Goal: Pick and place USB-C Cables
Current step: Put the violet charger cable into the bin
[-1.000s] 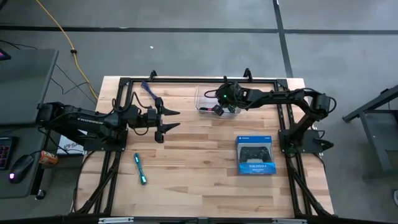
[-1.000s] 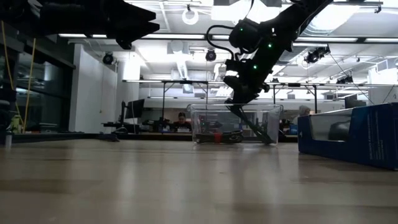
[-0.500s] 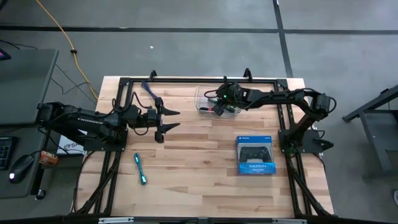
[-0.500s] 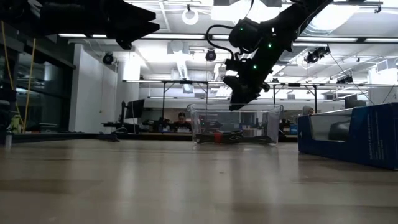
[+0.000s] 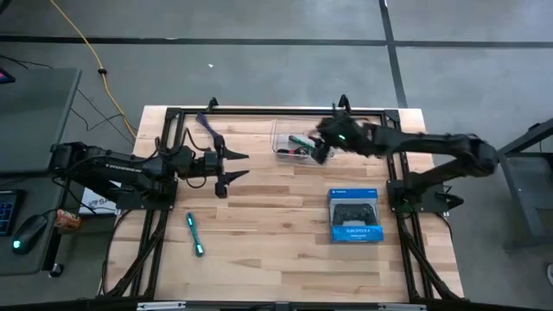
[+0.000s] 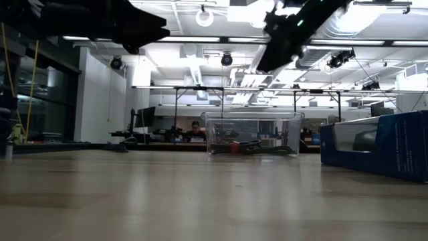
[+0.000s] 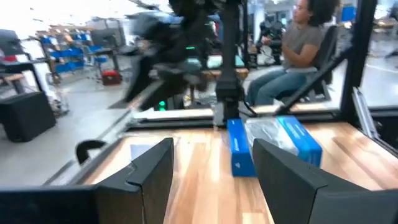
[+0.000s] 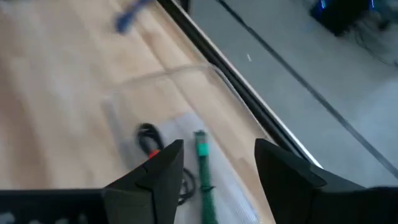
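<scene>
The right gripper (image 5: 321, 149) hangs above the right edge of the clear plastic tub (image 5: 278, 130), which stands toward 12 o'clock on the wooden counter (image 5: 276, 225). Its fingers (image 8: 155, 171) are spread apart with nothing between them, as the right wrist view shows. In the low view this gripper (image 6: 267, 63) is well above the tub (image 6: 253, 134), clear of its rim.

Two of the USB-C cables lie inside the tub: the green cable (image 8: 203, 167) and, just beside it, the black cable with a red band (image 8: 149, 142). From above, the green cable (image 5: 300, 141) shows near the tub's middle.

The dark purple cable (image 5: 209, 126) lies on the counter at about 10 o'clock, beside the frame rail. The bright cyan cable (image 5: 194, 234) lies at about 8 o'clock, well apart from the tub.

The left gripper (image 5: 235, 166) waits over the counter at about 9 o'clock, its fingers (image 7: 149, 171) open and empty.

The blue game controller box (image 5: 355, 214) rests at about 4 o'clock. In the left wrist view a seated person (image 7: 298, 46) shows in the room beyond the counter.
</scene>
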